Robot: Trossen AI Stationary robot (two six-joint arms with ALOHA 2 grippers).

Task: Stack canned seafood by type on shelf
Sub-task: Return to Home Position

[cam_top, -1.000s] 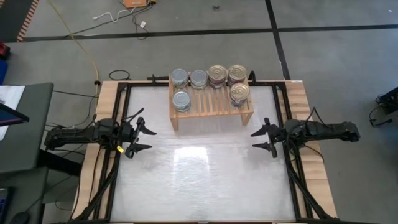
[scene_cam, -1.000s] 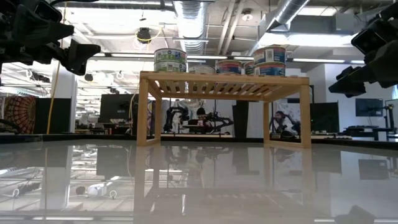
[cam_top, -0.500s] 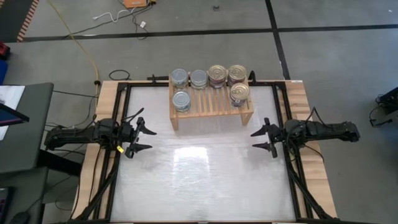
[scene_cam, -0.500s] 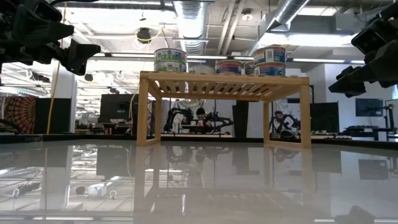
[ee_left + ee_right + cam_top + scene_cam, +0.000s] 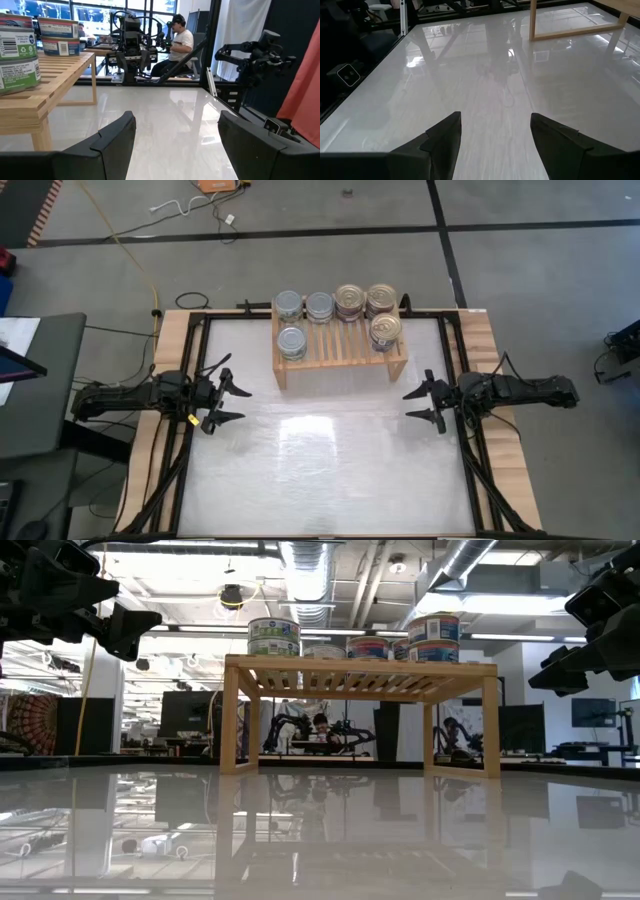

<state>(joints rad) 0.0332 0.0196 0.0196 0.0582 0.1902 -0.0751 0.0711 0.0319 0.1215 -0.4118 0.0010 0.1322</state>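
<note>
Silver-topped tins [image 5: 292,342] are stacked on the left part of the light-wood shelf [image 5: 340,345], and gold-lidded tins [image 5: 350,301] on its right part. The shelf is positioned near the far edge of the white tabletop [image 5: 320,470]. The left claw [image 5: 243,403] and right claw [image 5: 407,406] are located at opposite tabletop sides, fingers spread apart and empty.

You had the high camera straight above, far off, taking in the whole table [image 5: 320,470]. Your low camera sat at table-top height, facing level across the surface toward the shelf [image 5: 360,665] and the room behind. Each wrist camera looked forward past its own fingers [image 5: 115,137], close over the tabletop. The left one shared the shelf with both fixed views; the right one caught what was probably only its leg.
</note>
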